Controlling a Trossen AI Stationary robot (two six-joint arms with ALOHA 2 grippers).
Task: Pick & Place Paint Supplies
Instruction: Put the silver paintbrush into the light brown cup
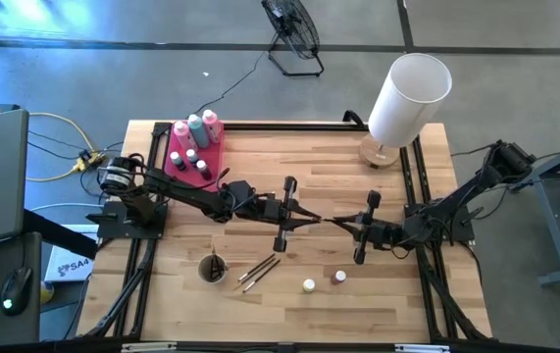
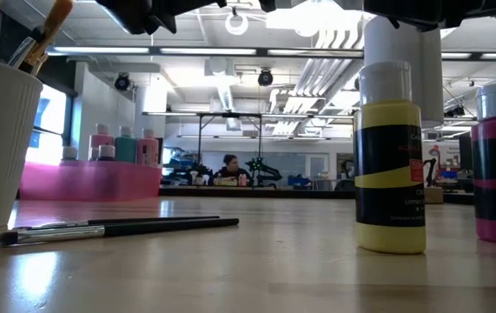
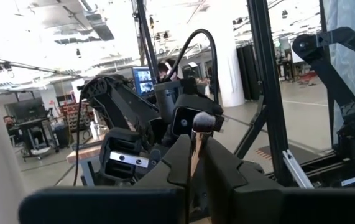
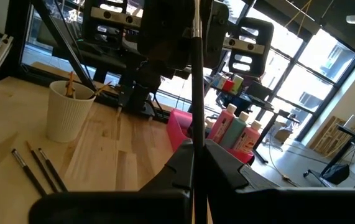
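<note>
Mid-table, raised above the pale wooden butcher-block table [image 1: 397, 294]: left gripper [image 1: 309, 217] and right gripper [image 1: 346, 226] tip to tip, with one thin brush [image 1: 327, 221], slender and dark-handled, spanning the short gap between them. Left fingers pressed together on one end of it, plain in the left wrist view; right fingers likewise clamped on the other end. Judged a handover, caught with both grips on. Elsewhere: three more dark-handled brushes [image 1: 258, 272] lying side by side just beside a white ribbed cup [image 1: 212, 268] near the front edge; two small capped paint bottles, yellow [image 1: 309, 285] and pink [image 1: 339, 277], close together to the cup's right; squeeze bottles [image 1: 197, 128] standing in the pink rectangular tray [image 1: 183, 169] at the back left. Main risk from here: pulling either arm away before the other lets go, enough to bend, snap or wrench the slim shaft askew. Second risk: letting go on one side with the remaining pinch too near the tip, leaving the brush to pivot, droop or drop to the table. Safer, probably: release one side fully, then retreat slowly along the brush's own line.
</note>
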